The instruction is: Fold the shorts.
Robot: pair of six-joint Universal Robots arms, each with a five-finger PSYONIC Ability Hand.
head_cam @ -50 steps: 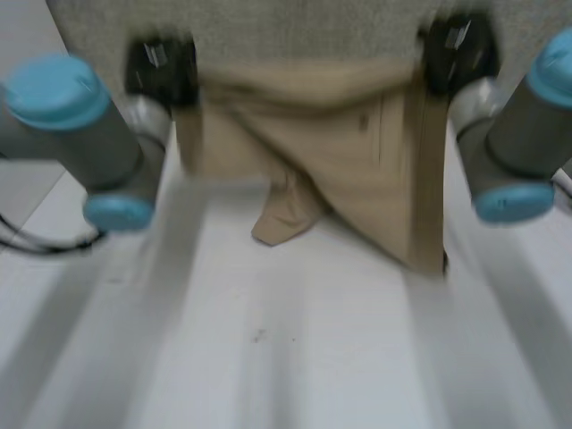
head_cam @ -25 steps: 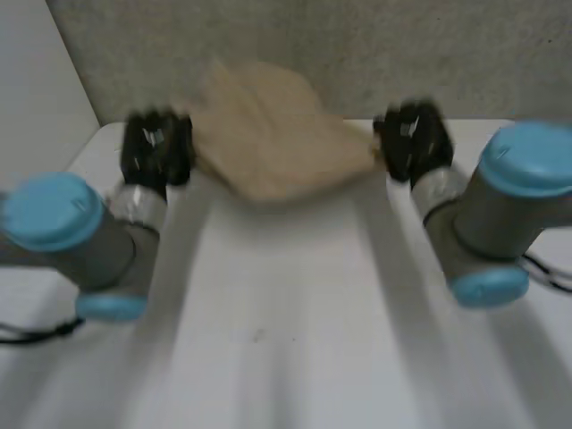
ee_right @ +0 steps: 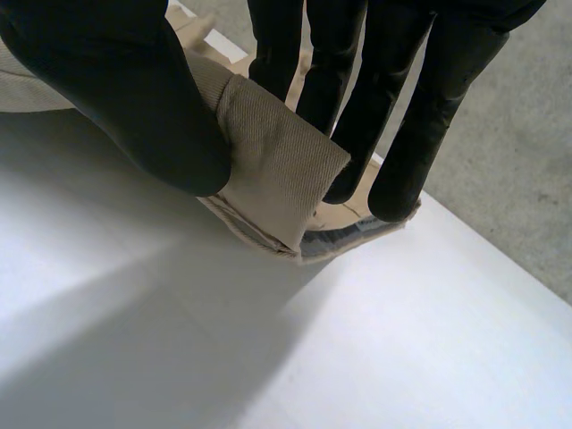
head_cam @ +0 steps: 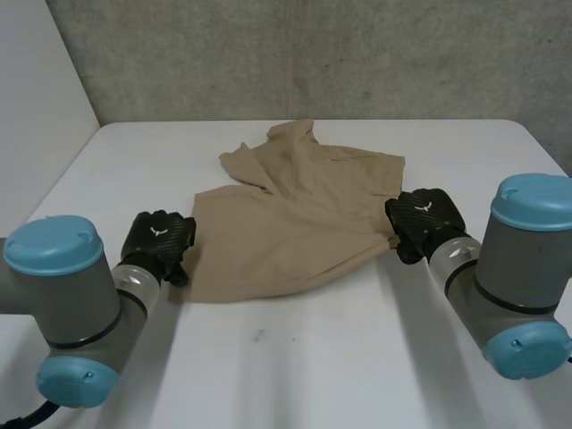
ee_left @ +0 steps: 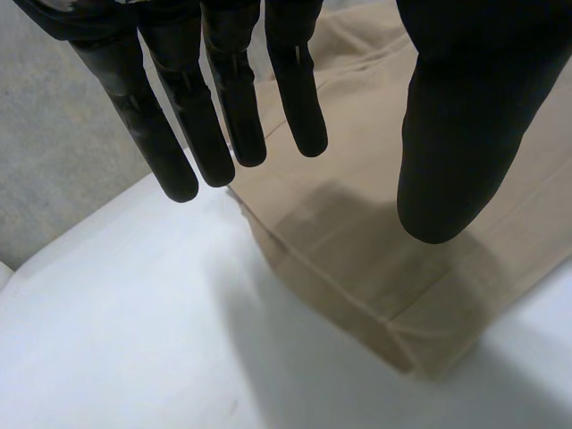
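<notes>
The tan shorts [head_cam: 295,223] lie spread on the white table [head_cam: 295,375], rumpled toward the far side. My left hand [head_cam: 159,239] hovers at the shorts' near left corner [ee_left: 393,313], fingers [ee_left: 179,116] straight and thumb apart from the cloth, open and holding nothing. At the shorts' right edge my right hand [head_cam: 424,219] is shut on a fold of the cloth [ee_right: 277,170], pinched between thumb [ee_right: 134,98] and fingers just above the table.
A grey wall [head_cam: 313,54] runs along the table's far edge. Bare table top stretches in front of the shorts between my two arms.
Both hands swung the shorts from the air down onto the table and came toward the near side. The left hand has let go of its corner; the right still pinches its edge.
</notes>
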